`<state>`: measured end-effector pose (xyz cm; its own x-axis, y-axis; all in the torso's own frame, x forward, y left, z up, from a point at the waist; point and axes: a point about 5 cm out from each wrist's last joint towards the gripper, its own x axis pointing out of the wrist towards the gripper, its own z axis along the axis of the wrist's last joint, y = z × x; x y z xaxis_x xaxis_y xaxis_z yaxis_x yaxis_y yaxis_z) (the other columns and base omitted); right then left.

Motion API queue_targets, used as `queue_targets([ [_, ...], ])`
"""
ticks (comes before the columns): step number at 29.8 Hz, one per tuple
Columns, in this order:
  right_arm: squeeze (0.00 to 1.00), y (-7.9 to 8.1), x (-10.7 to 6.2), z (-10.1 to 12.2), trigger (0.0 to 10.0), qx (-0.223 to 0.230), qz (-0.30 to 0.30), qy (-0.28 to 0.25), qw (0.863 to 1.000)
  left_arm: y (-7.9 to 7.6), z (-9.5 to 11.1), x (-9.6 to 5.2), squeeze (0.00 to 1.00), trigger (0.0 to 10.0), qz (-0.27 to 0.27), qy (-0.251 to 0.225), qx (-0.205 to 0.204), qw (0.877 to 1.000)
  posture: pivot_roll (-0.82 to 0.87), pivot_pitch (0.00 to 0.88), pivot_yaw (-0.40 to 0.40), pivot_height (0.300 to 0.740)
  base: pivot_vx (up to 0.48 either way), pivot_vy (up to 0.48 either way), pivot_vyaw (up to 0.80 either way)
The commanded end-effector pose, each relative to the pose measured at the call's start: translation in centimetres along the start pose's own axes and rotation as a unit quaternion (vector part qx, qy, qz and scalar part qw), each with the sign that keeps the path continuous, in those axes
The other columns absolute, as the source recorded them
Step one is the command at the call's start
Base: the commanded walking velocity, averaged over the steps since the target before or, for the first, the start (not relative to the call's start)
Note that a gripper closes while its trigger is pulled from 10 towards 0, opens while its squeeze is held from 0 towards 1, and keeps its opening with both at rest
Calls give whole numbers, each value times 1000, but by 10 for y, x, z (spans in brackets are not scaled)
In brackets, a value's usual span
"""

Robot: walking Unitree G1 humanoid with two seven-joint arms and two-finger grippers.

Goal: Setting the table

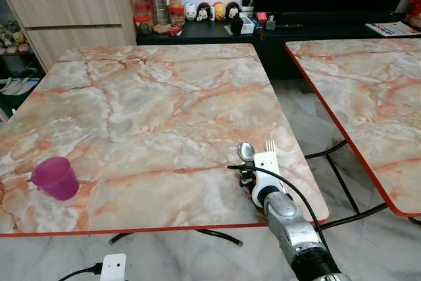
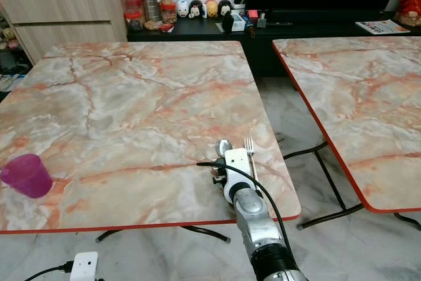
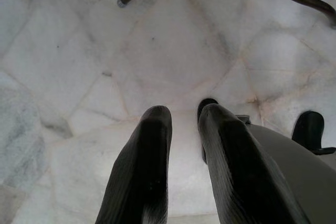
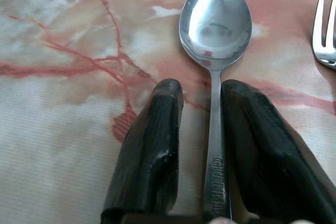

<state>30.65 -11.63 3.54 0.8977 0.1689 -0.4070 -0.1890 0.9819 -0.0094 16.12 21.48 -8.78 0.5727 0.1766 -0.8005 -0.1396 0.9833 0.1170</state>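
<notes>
Steel spoon lies on our marble table near its right edge, handle running between the right gripper's parted jaws, bowl pointing far, fork just right.

Two marble-patterned tables are standing on a pale marble floor; beyond them, a wooden sideboard is flanking a black cabinet.
</notes>
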Motion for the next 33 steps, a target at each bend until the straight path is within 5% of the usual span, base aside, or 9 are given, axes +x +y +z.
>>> queue_targets([
  [1,0,-3,-3,-15,0,0,-4,29,1000,3,-4,-1,0,10000,-3,13,6,1000,-11,0,6,732,0,0,0],
  [23,0,10,4,2,0,1,32,-9,999,-2,0,1,0,10000,-19,11,19,1000,-1,0,1,732,0,0,0],
  [28,0,12,5,18,0,-14,26,-52,998,-2,2,1,0,10000,-17,6,16,1000,-3,0,1,732,0,0,0],
  [29,0,13,5,25,10000,-16,30,-71,997,-2,3,1,0,10000,-15,3,13,1000,-5,0,2,732,0,0,0],
  [33,0,16,2,53,10000,-46,27,-149,987,-2,4,1,0,10000,-11,3,14,1000,-7,0,2,732,0,0,0],
])
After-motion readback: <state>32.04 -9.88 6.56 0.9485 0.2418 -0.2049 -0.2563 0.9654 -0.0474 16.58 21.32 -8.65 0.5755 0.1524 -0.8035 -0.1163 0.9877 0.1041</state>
